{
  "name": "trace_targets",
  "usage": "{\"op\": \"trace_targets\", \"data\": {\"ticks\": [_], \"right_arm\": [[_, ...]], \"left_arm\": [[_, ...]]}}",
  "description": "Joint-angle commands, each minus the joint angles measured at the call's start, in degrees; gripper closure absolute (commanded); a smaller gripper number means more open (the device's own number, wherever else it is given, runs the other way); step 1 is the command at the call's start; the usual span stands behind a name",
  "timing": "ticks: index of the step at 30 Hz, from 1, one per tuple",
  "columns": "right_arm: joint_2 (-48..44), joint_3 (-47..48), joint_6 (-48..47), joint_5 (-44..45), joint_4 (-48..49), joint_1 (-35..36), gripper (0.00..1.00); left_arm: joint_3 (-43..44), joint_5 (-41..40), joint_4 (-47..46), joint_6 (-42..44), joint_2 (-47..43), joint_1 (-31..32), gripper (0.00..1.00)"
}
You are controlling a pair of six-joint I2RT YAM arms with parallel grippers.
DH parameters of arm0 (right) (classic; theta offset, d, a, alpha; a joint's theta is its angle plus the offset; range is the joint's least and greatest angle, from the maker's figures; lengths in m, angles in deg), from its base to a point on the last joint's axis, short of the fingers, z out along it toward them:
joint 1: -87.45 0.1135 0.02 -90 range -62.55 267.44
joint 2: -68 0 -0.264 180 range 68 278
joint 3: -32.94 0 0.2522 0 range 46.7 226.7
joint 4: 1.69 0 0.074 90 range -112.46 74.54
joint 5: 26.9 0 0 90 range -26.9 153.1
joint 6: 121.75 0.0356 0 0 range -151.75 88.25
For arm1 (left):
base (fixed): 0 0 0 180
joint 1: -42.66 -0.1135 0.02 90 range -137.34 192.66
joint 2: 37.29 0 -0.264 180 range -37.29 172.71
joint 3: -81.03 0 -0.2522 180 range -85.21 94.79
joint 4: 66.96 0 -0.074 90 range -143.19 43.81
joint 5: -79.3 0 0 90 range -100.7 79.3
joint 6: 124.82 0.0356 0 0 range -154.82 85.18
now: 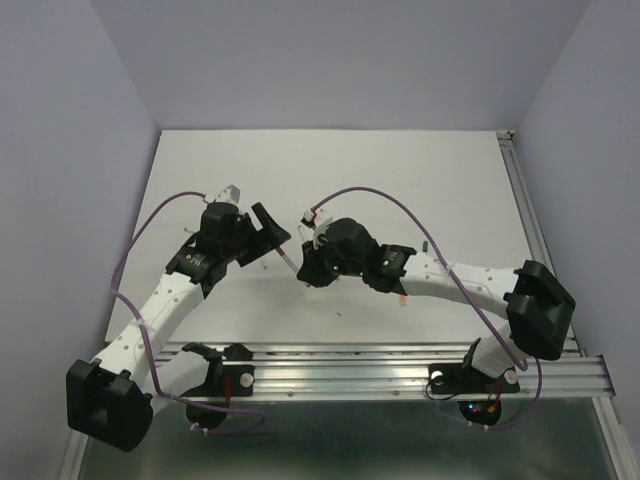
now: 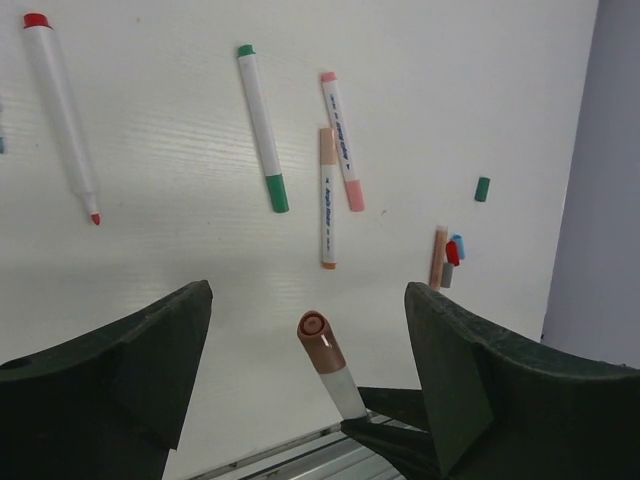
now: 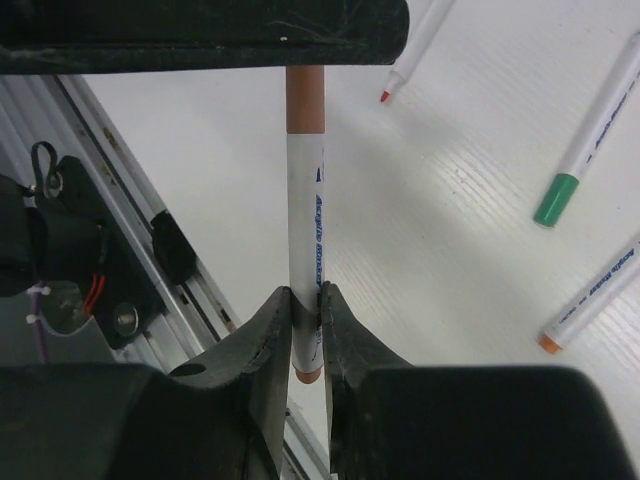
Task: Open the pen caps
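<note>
Pen (image 3: 303, 200) pinched in the right gripper (image 3: 305, 300); its brown cap (image 2: 320, 342) is set between the spread fingers of the left gripper (image 2: 308, 305).

The pen's long axis runs straight out from the right jaws, cap end away, toward the left gripper. It is raised above the table (image 1: 400, 170). The left fingers are held well apart from the cap on both sides, not touching. The rail (image 1: 400, 365) is seen near, at the table's front edge, and bare white surface stretches to the far edge. The other pens (image 2: 262, 120) lie flat, well apart from the held one. Loose caps are seen beyond: a green one (image 2: 482, 189), then a red and blue cluster (image 2: 454, 249) too small to sort. In the right wrist view the cap's tip is hidden behind a dark body. In the top view the pen is barely made out.
</note>
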Motion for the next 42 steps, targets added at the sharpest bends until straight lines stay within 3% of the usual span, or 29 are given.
{"op": "trace_targets", "data": {"ticks": [1, 6, 7, 8, 15, 21, 25, 28, 29, 30, 33, 40, 42], "right_arm": [[-2.6, -1.8, 2.4, -5.8, 6.7, 0.6, 0.93], [-2.9, -1.2, 4.0, -2.6, 6.1, 0.7, 0.93], [-2.8, -1.1, 4.1, -2.5, 6.1, 0.6, 0.93], [-2.7, -1.1, 4.1, -2.6, 6.4, 0.7, 0.93], [-3.2, -0.8, 6.0, 0.4, 8.2, 0.7, 0.93], [-3.2, -0.2, 7.0, 2.1, 6.9, 0.7, 0.93], [-3.0, -0.2, 6.7, 1.9, 5.8, 0.6, 0.90], [-2.2, 0.1, 5.3, -0.2, 5.5, 0.6, 0.75], [-2.0, 0.5, 4.9, -1.1, 5.3, 0.6, 0.61], [-1.4, 0.8, 4.2, -1.3, 5.2, 0.6, 0.55], [-0.8, 1.8, 3.2, -1.6, 5.7, 0.6, 0.45], [1.9, 5.6, 1.3, 1.3, 5.8, 0.6, 0.43], [2.8, 6.0, 1.3, 0.9, 5.8, 0.7, 0.49]], "left_arm": [[-0.7, 4.3, -5.0, 0.0, -1.4, 0.4, 0.15], [-1.1, 4.6, -5.1, -0.7, -1.7, 0.6, 0.36], [-1.3, 4.5, -5.3, -0.9, -1.8, 0.6, 0.45], [-1.4, 4.5, -5.3, -0.8, -1.8, 0.6, 0.49], [-1.5, 6.5, -6.2, -0.7, -1.1, 0.8, 0.60], [-1.5, 6.3, -5.9, -0.9, -1.2, 0.7, 0.81], [-1.5, 5.7, -5.6, -1.2, -1.0, 0.8, 1.00], [-1.5, 5.9, -5.9, -1.1, -1.1, 0.8, 1.00], [-1.7, 5.9, -6.2, -1.4, -1.4, 0.8, 1.00], [-1.8, 6.1, -6.3, -1.4, -1.4, 0.9, 1.00], [-2.5, 6.5, -7.4, -2.2, -2.0, 1.4, 1.00], [-3.4, 6.6, -9.3, -4.2, -2.3, 3.5, 1.00], [-3.4, 6.6, -9.4, -4.5, -2.3, 3.7, 1.00]]}}
